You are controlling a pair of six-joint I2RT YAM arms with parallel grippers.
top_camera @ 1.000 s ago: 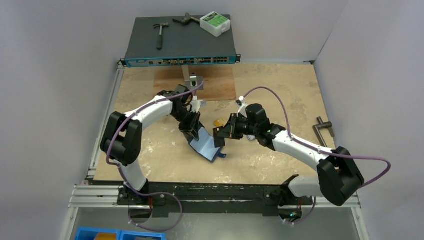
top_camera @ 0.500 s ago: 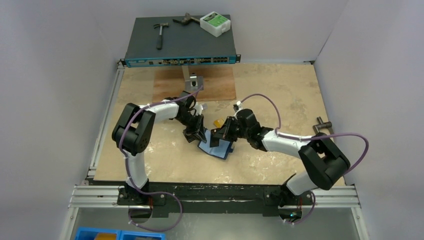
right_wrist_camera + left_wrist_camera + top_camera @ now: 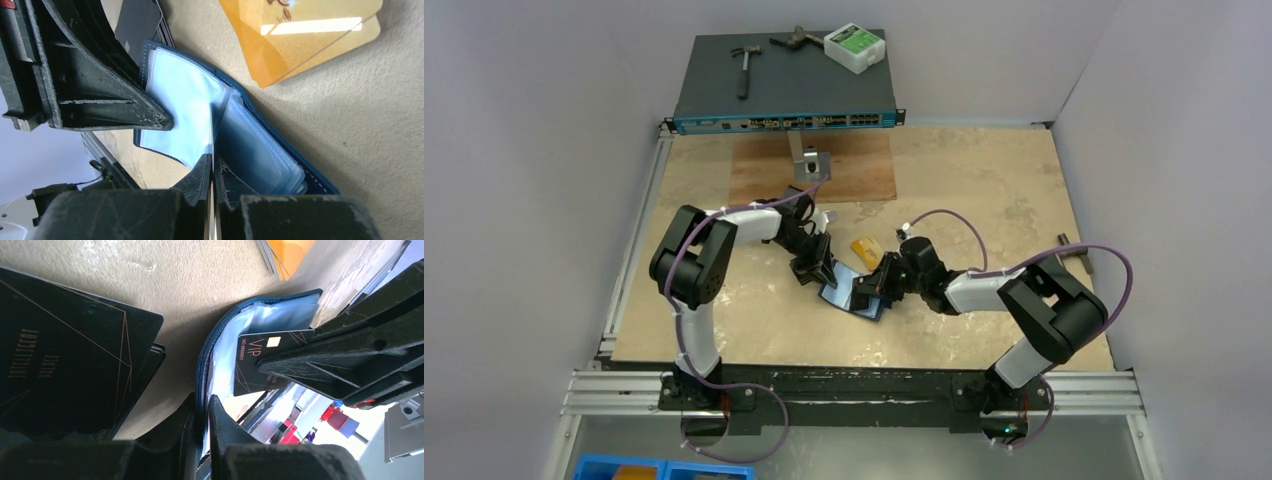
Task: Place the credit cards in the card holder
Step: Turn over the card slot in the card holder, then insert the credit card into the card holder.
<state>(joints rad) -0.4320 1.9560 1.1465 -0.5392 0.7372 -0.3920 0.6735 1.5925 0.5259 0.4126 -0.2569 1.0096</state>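
Inserting now: pressing the black card (image 3: 255, 352) edge-first toward the pale blue sleeves of the card holder (image 3: 185, 107), not yet seating it in any pocket.
Right fingers (image 3: 199, 180): clamping narrow on that black card's thin edge.
Left fingers (image 3: 220, 430): pinching narrow on the card holder's navy cover, propping it open.
Card holder's place: lying spread open mid-counter (image 3: 984, 200), between the two arms.
Done so far: judging no card as filed, going by sleeves looking empty.
Left to do: sliding this card home, then fetching the orange cards (image 3: 300, 35) lying just beside the holder.
Doubtful: lying beside the holder, a dark printed stack (image 3: 65, 350), possibly more cards, sitting too close in the left wrist view to tell.
Surface: showing as a mottled tan counter, carrying a brown board (image 3: 854, 170) toward the back.
Room: closing in with plain grey walls; bearing, on a network switch (image 3: 784, 95) at the back, a hammer (image 3: 743, 68) and a white box (image 3: 854, 47).
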